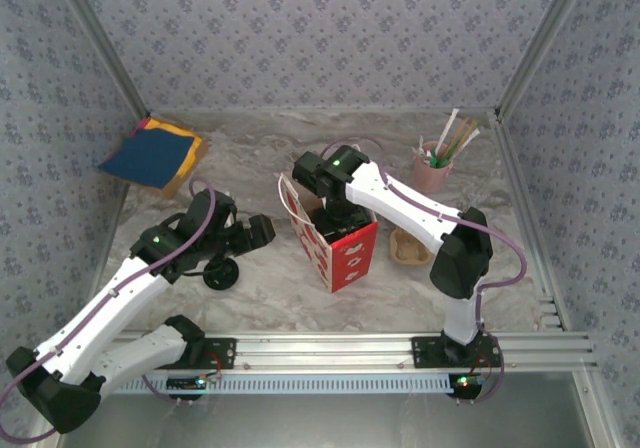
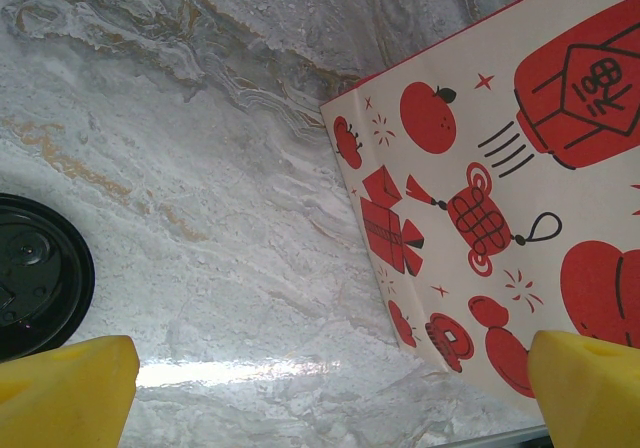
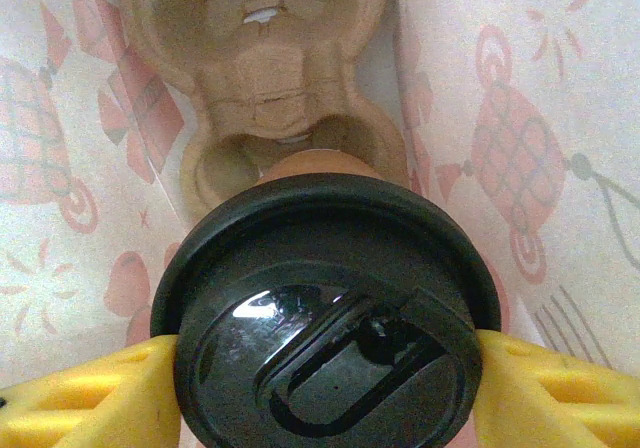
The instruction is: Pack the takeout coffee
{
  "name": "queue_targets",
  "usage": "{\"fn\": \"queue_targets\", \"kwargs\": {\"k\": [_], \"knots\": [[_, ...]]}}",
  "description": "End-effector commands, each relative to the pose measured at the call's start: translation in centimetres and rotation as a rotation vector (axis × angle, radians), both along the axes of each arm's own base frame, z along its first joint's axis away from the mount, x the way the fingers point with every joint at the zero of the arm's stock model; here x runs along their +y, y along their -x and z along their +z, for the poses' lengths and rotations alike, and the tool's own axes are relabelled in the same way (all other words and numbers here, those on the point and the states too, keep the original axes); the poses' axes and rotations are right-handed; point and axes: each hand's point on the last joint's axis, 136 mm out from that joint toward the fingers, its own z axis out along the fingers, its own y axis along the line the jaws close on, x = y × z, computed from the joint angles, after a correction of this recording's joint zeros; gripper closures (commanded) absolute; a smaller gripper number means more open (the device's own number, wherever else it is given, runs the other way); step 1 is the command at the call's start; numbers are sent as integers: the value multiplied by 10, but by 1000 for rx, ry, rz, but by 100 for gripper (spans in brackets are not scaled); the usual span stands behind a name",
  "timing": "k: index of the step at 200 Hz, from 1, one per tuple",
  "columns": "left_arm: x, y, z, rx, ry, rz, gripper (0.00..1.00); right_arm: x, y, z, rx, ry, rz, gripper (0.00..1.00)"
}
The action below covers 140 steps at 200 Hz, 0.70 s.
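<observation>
The right gripper (image 3: pixel 325 373) was lowered into the open top of the red-and-white printed paper bag (image 1: pixel 345 253), which stood upright near the middle of the marble table (image 1: pixel 270 298). Its yellow fingers (image 3: pixel 90 398) were clamped on opposite edges of the black lid (image 3: pixel 320 298) fitted to the takeout coffee (image 3: pixel 312 165). The brown cup was inside the bag, directly above a tan moulded-pulp carrier (image 3: pixel 265 63) lying at the bag's bottom. The left gripper (image 2: pixel 325 393) hovered over bare table just left of the bag with its fingers fully apart and holding nothing. A second, loose black lid (image 2: pixel 35 273) lay flat on the table left of that gripper. A pink cup of straws (image 1: pixel 435 173) stood at the far right.
</observation>
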Motion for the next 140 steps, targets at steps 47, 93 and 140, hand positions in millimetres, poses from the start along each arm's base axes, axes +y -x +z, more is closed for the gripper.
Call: {"fn": "queue_targets", "kwargs": {"k": [47,93,140], "knots": [[0,-3,6,-7,12,11,0,0,0,9,-7,-15,-6,32],[-1,-4,6,-8,14,10,0,0,0,9,-8,-16,-4,32],[-1,-4,7,-7,13,8,0,1,1,10,-7,-15,1,32]]}}
